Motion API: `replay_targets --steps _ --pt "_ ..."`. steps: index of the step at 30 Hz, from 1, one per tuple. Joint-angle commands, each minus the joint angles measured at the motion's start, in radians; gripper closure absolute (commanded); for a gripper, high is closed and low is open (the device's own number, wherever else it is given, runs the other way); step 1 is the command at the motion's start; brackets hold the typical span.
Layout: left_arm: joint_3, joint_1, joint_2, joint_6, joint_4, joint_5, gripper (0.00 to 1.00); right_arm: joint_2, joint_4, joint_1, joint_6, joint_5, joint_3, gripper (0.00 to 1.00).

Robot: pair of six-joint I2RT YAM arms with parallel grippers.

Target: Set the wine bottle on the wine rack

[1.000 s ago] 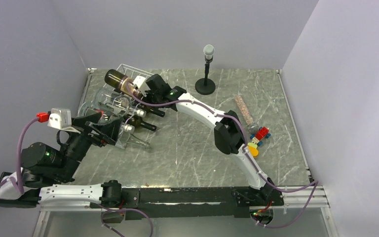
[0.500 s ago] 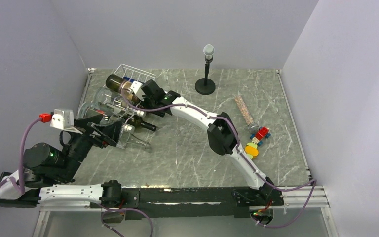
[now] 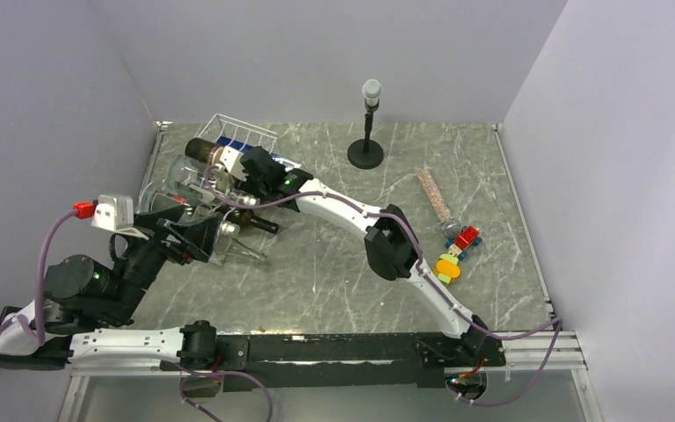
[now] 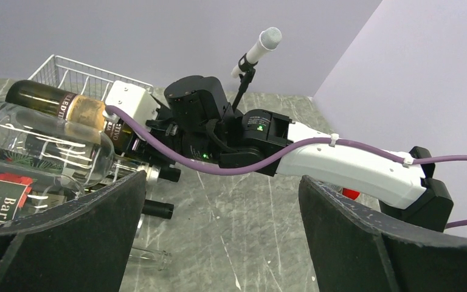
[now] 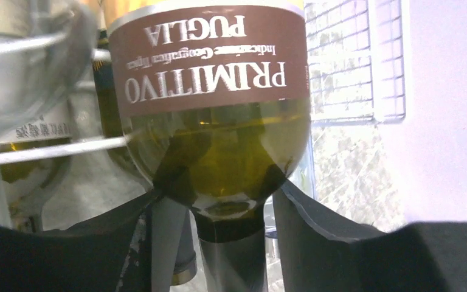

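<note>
Dark green glass marks the wine bottle (image 3: 204, 152), whose brown label reads PRIMITIVO PUGLIA. The right fingers (image 5: 322, 231) are opening around its neck, one on either side, just below the shoulder. The bottle lies close to level, base toward the far-left corner of the bench (image 3: 334, 264), neck toward the centre. The wine rack (image 3: 250, 132), white wire, sits at the far edge near that corner, and the bottle lies along the near side of its visible part. Contact between bottle and rack cannot be determined. In the left wrist view the bottle sits over a clear glass bottle (image 4: 42, 143) lying on its side near the left edge, with further bottles beside it. The left fingers (image 4: 73, 243) are spread wide with nothing between them, just short of the clear bottles near the left edge. A microphone stand (image 3: 366, 149) stands at the far edge, mid-bench. Toy bricks (image 3: 457, 251) and a slim tube (image 3: 435, 198) lie toward the right edge, well apart from both sets of fingers
</note>
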Motion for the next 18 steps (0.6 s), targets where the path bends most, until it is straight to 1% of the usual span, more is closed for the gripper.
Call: replay_targets --steps 1,6,11,15,18 --pt "0.024 -0.004 -0.004 -0.018 -0.009 -0.013 0.01 -0.023 0.125 0.034 -0.043 0.04 0.042 0.39" --pt "0.02 -0.004 -0.011 -0.019 -0.008 -0.016 0.01 -0.029 0.124 0.037 -0.049 0.045 0.039 0.34" --pt "0.019 -0.004 -0.016 -0.026 -0.014 -0.012 0.01 -0.047 0.13 0.038 -0.057 0.059 0.005 0.22" --pt "0.019 -0.004 -0.016 -0.028 -0.016 -0.014 0.01 -0.106 0.169 0.037 -0.07 0.06 -0.088 0.12" --pt "0.026 -0.004 -0.013 -0.03 -0.023 -0.018 0.01 -0.142 0.179 0.037 -0.081 0.072 -0.144 0.07"
